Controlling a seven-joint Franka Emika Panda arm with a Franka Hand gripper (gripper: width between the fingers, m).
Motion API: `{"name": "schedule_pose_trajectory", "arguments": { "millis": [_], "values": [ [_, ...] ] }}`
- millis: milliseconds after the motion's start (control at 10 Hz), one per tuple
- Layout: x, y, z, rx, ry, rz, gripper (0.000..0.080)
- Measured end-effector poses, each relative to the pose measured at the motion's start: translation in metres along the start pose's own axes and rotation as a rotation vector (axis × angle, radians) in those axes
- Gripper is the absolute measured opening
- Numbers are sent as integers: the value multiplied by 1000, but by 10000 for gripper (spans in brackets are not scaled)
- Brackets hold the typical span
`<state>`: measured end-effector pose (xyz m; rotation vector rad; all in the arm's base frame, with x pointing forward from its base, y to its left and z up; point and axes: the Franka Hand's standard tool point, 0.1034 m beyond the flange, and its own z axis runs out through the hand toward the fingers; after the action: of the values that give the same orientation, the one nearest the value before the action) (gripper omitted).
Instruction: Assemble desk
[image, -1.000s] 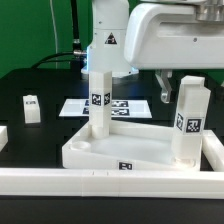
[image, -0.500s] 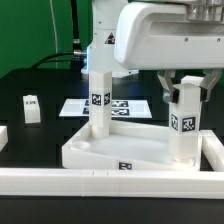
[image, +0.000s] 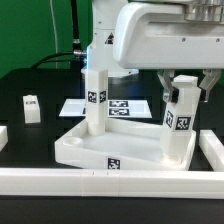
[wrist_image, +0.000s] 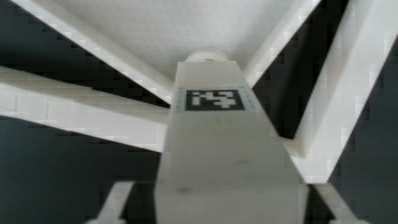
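I'm seeing the jaws gripping the top of a leaning leg (image: 180, 122) (their tips barely showing) at the corner of the tabletop (image: 85, 152) on the exterior view's right; its foot is blending into white.

No letters, numbers or brand names can be read anywhere. The only signs are black-and-white square tags: two each on the upright leg (image: 95, 125) and the tilted leg (image: 180, 145), one each on the tabletop's (image: 80, 157) front wall and the small loose block (image: 32, 108), and several on the marker board (image: 72, 106). The wrist view shows one of the tilted leg's tags (wrist_image: 215, 99) as a blocky pattern, not writing.
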<state>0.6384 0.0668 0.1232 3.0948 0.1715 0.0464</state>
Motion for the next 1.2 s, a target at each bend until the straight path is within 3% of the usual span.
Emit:
{"name": "schedule_pose_trajectory", "arguments": {
  "millis": [400,700,1200],
  "values": [
    [1,1,1,4,29,341,292],
    [4,-1,3,23,78,573,292],
    [4,-1,3,36,73,827,292]
  ]
}}
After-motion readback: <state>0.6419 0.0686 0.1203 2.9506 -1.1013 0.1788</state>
